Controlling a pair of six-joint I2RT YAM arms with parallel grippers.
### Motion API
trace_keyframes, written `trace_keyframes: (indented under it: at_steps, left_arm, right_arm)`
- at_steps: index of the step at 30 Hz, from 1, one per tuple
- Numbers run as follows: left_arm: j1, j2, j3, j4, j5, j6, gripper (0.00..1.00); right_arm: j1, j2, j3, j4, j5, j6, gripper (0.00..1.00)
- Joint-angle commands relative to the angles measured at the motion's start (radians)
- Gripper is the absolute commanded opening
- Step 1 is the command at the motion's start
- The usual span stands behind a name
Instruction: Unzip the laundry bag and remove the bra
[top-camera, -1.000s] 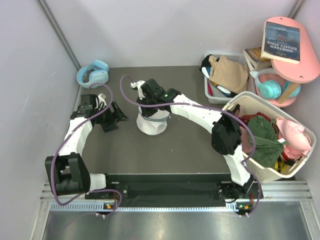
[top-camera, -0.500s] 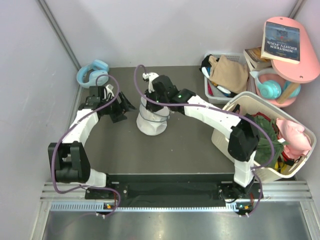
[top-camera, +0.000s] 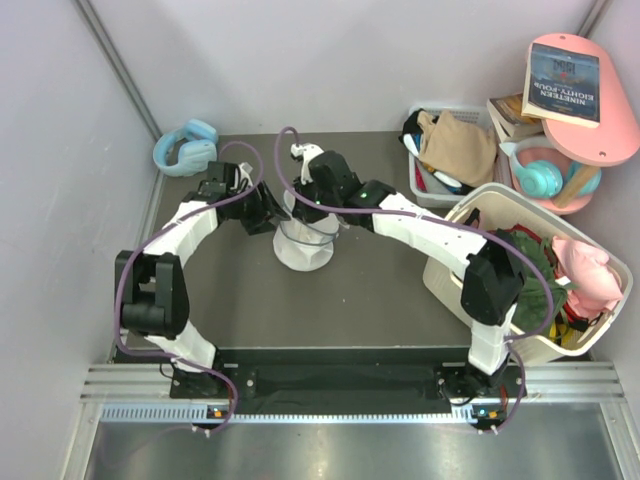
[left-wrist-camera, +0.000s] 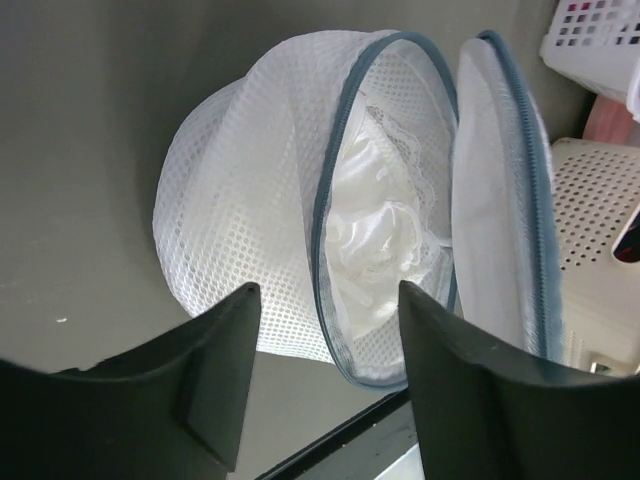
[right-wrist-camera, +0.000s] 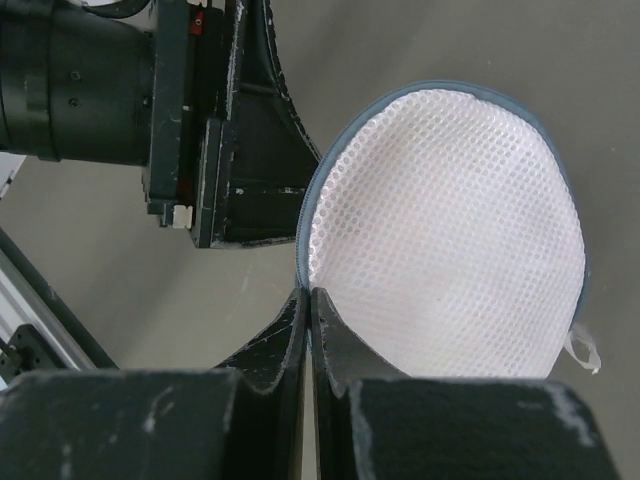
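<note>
The laundry bag (top-camera: 305, 243) stands on its edge mid-table, a white mesh pouch with a grey-blue zip rim, unzipped and gaping. In the left wrist view its body (left-wrist-camera: 235, 200) and lid half (left-wrist-camera: 495, 190) stand apart, and the bra (left-wrist-camera: 375, 235), white lacy fabric, lies inside. My left gripper (left-wrist-camera: 325, 320) is open and empty, facing the opening from the left; it also shows in the top view (top-camera: 268, 208). My right gripper (right-wrist-camera: 307, 297) is shut on the rim of the lid half (right-wrist-camera: 450, 230) and holds it up; it also shows in the top view (top-camera: 312, 195).
A grey crate (top-camera: 418, 180) with a tan cloth (top-camera: 458, 148) stands at the back right. A white basket (top-camera: 520, 345) of clothes stands at the right edge. Blue headphones (top-camera: 185, 146) lie at the back left. A pink shelf (top-camera: 600, 140) holds books.
My left gripper has swung right, from the table's left side up to the bag's opening. My right gripper has shifted slightly right, with the lid rim still in it.
</note>
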Motion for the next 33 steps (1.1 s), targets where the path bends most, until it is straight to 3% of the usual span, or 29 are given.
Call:
trace_keyframes:
  at_steps: [1,7,10,18,21,26,29,32,33]
  left_arm:
    - [-0.015,0.019,0.042,0.025,-0.039,0.015,0.53]
    - [-0.015,0.042,0.045,0.034,-0.036,0.017,0.29]
    - [-0.015,0.059,0.058,0.043,-0.025,0.006,0.01]
    - [-0.015,0.059,0.170,0.060,-0.039,-0.014,0.00]
    - [-0.015,0.006,0.155,0.137,-0.053,-0.033,0.00]
    - [-0.015,-0.113,-0.074,0.305,-0.086,-0.056,0.00]
    - [-0.015,-0.168,-0.219,0.326,-0.111,-0.040,0.00]
    - [-0.015,-0.189,-0.309,0.324,-0.105,-0.023,0.00]
    - [-0.016,-0.196,-0.326,0.315,-0.106,-0.019,0.00]
  right_arm:
    - [-0.016,-0.084,-0.016,0.067,-0.001,0.028,0.00]
    - [-0.031,-0.116,-0.041,0.090,-0.001,0.042,0.00]
    - [-0.063,-0.132,-0.059,0.103,-0.010,0.051,0.00]
    - [-0.184,-0.199,-0.105,0.159,-0.055,0.086,0.00]
    - [-0.221,-0.247,-0.154,0.198,-0.061,0.088,0.00]
    - [-0.246,-0.362,-0.321,0.228,0.025,0.123,0.00]
    - [-0.260,-0.431,-0.492,0.225,0.111,0.216,0.01]
    - [-0.270,-0.477,-0.612,0.174,0.180,0.252,0.24]
    - [-0.272,-0.486,-0.638,0.142,0.196,0.250,0.38]
